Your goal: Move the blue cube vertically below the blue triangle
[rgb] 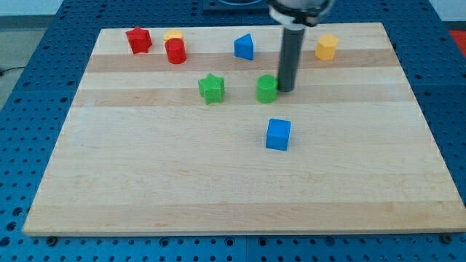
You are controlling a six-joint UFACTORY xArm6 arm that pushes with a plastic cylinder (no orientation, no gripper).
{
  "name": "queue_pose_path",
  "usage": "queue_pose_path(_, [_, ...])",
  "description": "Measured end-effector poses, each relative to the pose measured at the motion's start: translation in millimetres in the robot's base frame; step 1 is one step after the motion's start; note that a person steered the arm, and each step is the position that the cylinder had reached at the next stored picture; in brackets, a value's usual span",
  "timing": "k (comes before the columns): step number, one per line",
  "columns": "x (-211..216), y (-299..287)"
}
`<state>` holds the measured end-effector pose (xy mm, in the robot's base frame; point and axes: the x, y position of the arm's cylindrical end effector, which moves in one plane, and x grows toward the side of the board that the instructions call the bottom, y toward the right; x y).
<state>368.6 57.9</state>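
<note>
The blue cube [278,135] is sitting flat on the wooden board, just right of the frame's centre, one corner edge facing the view's bottom. The blue triangle [244,47] is standing upright near the top centre, well apart from the cube and slightly left of it.

Pale, smooth matt wooden board [145,182]; glossy plastic-looking blue cube [278,135]; matt dark rod [291,58].

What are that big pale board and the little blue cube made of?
The pale board looks like wood: light planks with visible grain and seams, matte. The small blue cube seems to be plastic, going by its even, saturated colour and smooth faces, though that is only a guess.
</note>
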Motion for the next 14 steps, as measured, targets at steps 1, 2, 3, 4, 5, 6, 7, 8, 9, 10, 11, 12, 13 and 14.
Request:
queue_pose_path(1, [11.0, -38.4])
queue_pose_path(2, [34.6, -86.8])
queue_pose_path(3, [40.3, -107.8])
queue_pose_path(4, [37.9, -75.7])
queue_pose_path(5, [38.5, -107.7])
queue_pose_path(6, [38.5, -99.2])
queue_pose_path(7, [38.8, -38.5])
queue_pose_path(8, [39.7, 43.5])
queue_pose_path(9, [65.1, 55.1])
queue_pose_path(10, [114.5, 17.9])
queue_pose_path(11, [141.1, -1.6])
queue_pose_path(12, [141.3, -32.8])
queue_pose_path(13, [141.3, -20.4])
queue_pose_path(14, [122.4, -2.3])
